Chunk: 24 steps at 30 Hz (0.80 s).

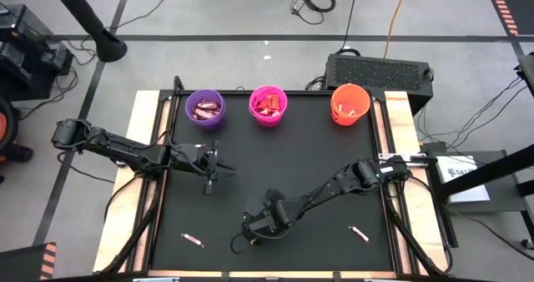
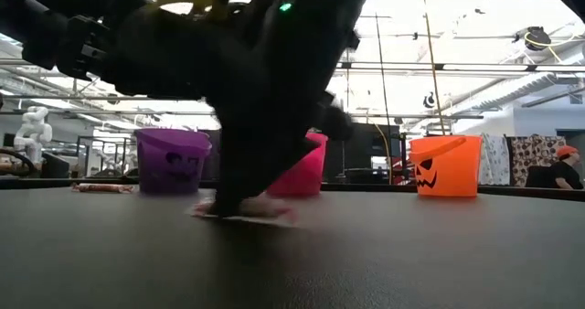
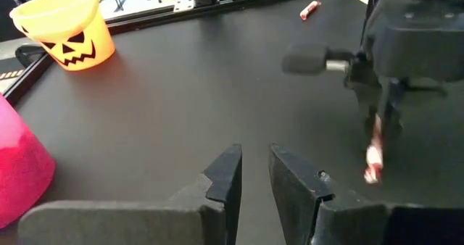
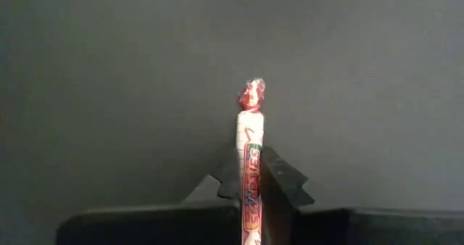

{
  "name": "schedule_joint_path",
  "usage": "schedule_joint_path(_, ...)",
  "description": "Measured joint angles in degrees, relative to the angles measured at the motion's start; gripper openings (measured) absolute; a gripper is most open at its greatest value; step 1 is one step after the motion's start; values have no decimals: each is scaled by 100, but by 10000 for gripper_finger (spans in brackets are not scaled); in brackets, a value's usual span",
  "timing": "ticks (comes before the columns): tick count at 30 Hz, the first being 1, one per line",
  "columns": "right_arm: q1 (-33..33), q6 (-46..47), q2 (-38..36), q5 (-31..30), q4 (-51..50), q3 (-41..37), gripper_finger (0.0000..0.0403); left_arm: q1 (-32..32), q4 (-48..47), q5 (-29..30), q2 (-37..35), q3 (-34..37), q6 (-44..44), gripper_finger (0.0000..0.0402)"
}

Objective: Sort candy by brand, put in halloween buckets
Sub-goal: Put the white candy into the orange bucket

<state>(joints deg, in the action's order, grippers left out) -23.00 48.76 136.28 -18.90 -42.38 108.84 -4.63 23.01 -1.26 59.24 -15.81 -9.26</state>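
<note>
1. Right gripper (image 1: 253, 224) is down on the black mat (image 1: 292, 161), well short of the orange bucket (image 1: 350, 104) and toward the table's near edge, and its fingers are clamped tight on a thin pale stick candy (image 4: 250, 169). The stick pokes out past the fingertips, so I'd call it grasped and ready to lift.
2. Left gripper (image 1: 210, 167) hovers over the mat, well off from the orange bucket on the purple bucket's side; its fingers stand slightly apart with nothing between them.
3. Done so far: the purple bucket (image 1: 204, 109) already holds dark wrappers, the magenta bucket (image 1: 268, 105) holds red-orange ones, and pale sticks show inside the orange bucket.
4. Still out: one loose candy (image 1: 193, 239) far across the mat from the orange bucket, by the near left corner, and another stray candy (image 1: 359, 234) straight down the mat from the orange bucket.
5. By my reckoning the sort is nearly finished: this stick plus two more.
</note>
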Motion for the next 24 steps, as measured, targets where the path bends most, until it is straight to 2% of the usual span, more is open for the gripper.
schedule_joint_path(3,-1,-196,12,4,-999,479,24,-1,1,0,0,0,0,79)
schedule_joint_path(5,6,-236,11,-217,-1907,890,32,-1,1,0,0,0,0,79)
schedule_joint_path(10,140,-113,1,-1491,-4667,1777,31,0,1,0,0,0,0,79)
schedule_joint_path(12,272,-326,-70,-1951,-4806,1838,29,-1,1,0,0,0,0,79)
schedule_joint_path(14,421,-990,-326,-2083,-4674,1735,29,-1,1,0,0,0,0,79)
schedule_joint_path(17,889,-1315,-568,-2365,-4763,1687,29,0,-25,0,37,6,45,79)
schedule_joint_path(21,1729,-1734,-1223,-2585,-4778,1116,29,-3,-26,0,157,14,109,79)
schedule_joint_path(24,2485,-1774,-1965,-2559,-4749,300,29,6,40,0,206,16,143,79)
